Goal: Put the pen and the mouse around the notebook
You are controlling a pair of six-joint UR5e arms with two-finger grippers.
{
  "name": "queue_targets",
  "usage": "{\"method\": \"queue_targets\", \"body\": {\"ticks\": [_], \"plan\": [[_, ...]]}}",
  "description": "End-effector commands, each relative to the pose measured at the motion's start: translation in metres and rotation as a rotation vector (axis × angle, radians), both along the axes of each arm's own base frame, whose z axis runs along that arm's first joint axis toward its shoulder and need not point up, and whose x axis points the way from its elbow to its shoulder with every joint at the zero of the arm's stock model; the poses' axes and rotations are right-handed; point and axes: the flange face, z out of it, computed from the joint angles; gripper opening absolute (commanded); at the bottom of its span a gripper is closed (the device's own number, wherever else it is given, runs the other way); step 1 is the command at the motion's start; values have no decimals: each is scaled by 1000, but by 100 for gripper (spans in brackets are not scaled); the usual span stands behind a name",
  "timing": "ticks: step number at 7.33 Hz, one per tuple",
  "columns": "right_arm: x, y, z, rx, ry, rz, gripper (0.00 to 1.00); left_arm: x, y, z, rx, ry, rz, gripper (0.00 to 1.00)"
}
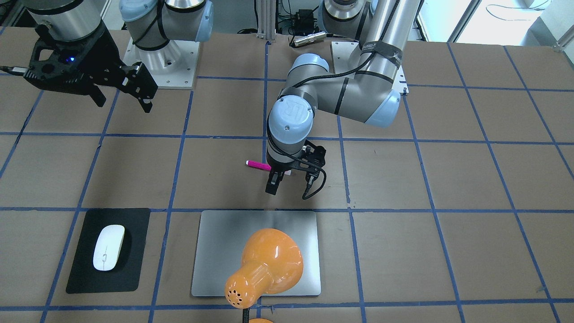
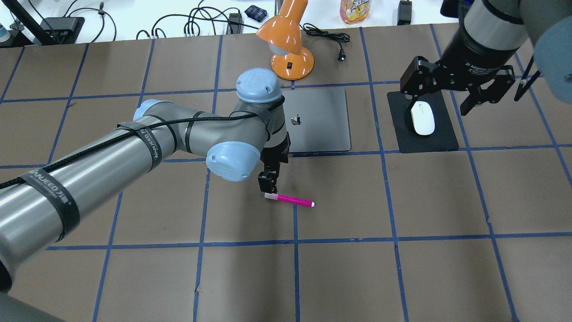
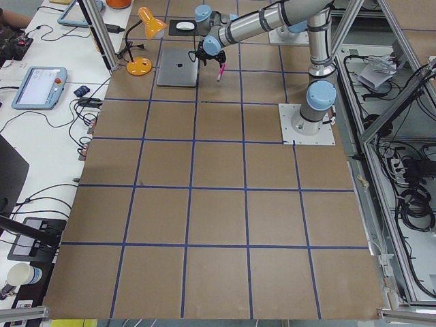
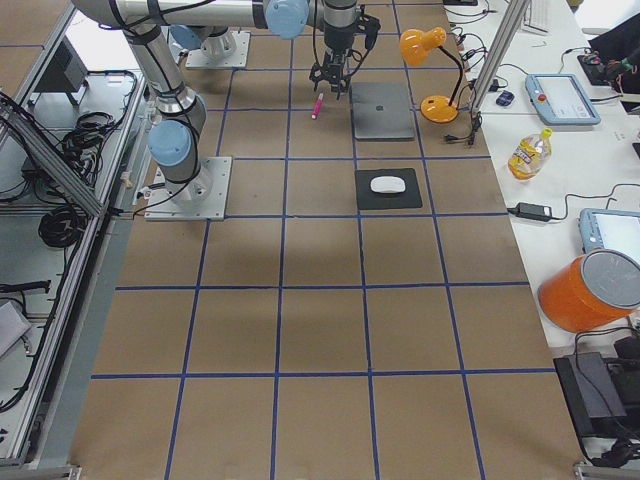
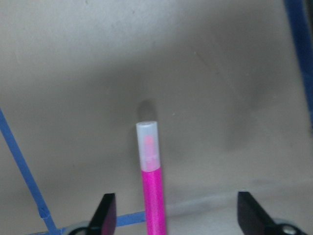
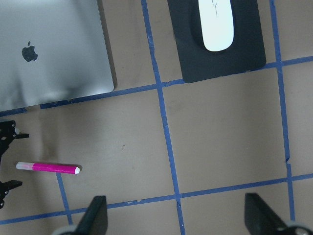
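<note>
The magenta pen (image 2: 290,200) lies flat on the brown table, a little on the robot's side of the silver notebook (image 2: 317,120). My left gripper (image 2: 267,184) is low over the pen's end and open. In the left wrist view the pen (image 5: 152,191) runs between the two spread fingers (image 5: 106,214) without touching either. The white mouse (image 2: 422,117) rests on a black mat (image 2: 442,138) beside the notebook. My right gripper (image 2: 440,96) hovers high above bare table, on the robot's side of the mouse, open and holding nothing; its camera shows the mouse (image 6: 217,24), the notebook (image 6: 54,49) and the pen (image 6: 46,168).
An orange desk lamp (image 2: 288,40) stands at the notebook's far edge, its shade (image 1: 264,264) hanging over the notebook (image 1: 224,242) in the front-facing view. Blue tape lines grid the table. Cables and a bottle (image 2: 355,10) lie beyond the far edge.
</note>
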Motion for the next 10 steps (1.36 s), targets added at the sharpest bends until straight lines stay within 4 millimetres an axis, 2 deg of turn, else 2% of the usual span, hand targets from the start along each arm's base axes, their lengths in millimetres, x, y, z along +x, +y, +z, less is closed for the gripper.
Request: {"method": "queue_targets", "body": {"ticks": [1,2,3,4,5,6,7,10], "plan": [[-1,1,0,-1,7,0,100,47,-11,53,-35,96,-187,100],[0,0,0,2,4,0,100,81,-14,73,-27,123,-262,100],[-1,-1,3,-4,6,0,100,115,-12,101,-27,140,-396,100],[-1,1,1,9,10,-12,100,132,-6,128,-64,117,-567,100],[-1,-1,2,9,10,-3,100,152,-5,149,-100,106,-634,100],[0,-2,1,10,8,5,100,165,-5,172,-141,75,-757,100],[2,0,1,12,9,34,100,170,-4,190,-146,77,-856,100],[6,-2,2,1,-1,42,100,173,-8,253,-119,74,-1138,100]]}}
